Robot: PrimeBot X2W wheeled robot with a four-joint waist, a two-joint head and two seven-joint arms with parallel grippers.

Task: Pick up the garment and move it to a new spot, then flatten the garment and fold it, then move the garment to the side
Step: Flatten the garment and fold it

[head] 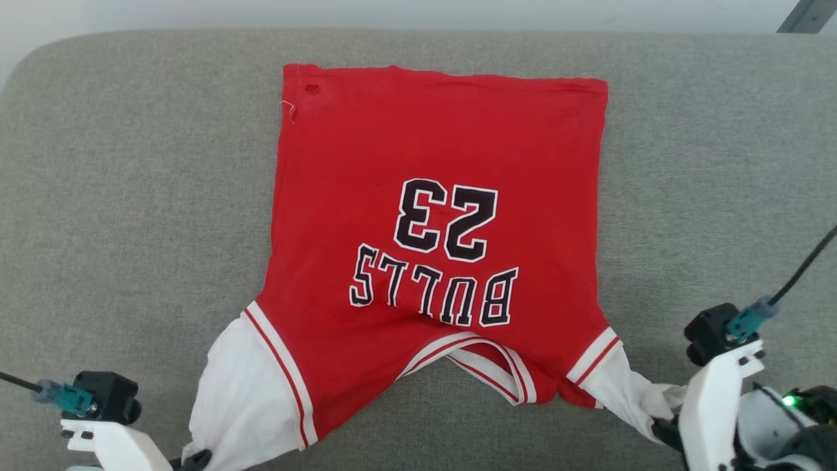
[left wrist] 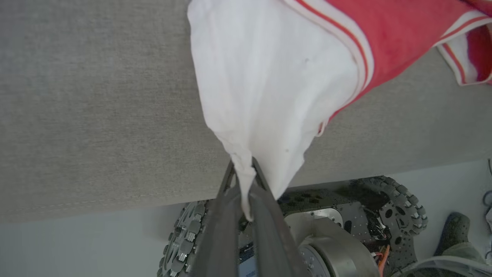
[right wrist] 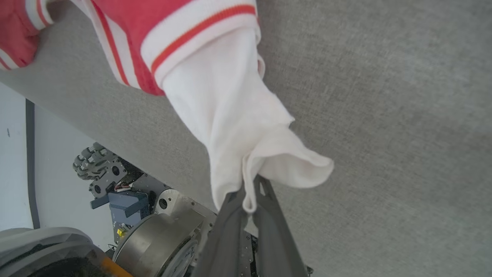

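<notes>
Bulls jersey (head: pixel 431 216) lay spread on the grey cushion (head: pixel 131 196), collar toward me. My left gripper (left wrist: pixel 243 171) was pinched tight on one white sleeve (left wrist: pixel 269 77), my right gripper (right wrist: pixel 248 192) on the other sleeve (right wrist: pixel 230 115). Flattening step, I judged; next called for an even outward pull before folding.

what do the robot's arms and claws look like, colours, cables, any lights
The left claw and the right claw each have two long, dark grey, tapering fingers. Each wrist carries a white plastic bracket topped by a black block with a teal plug and a thin black cable. A small green light glows beside the right wrist.
</notes>
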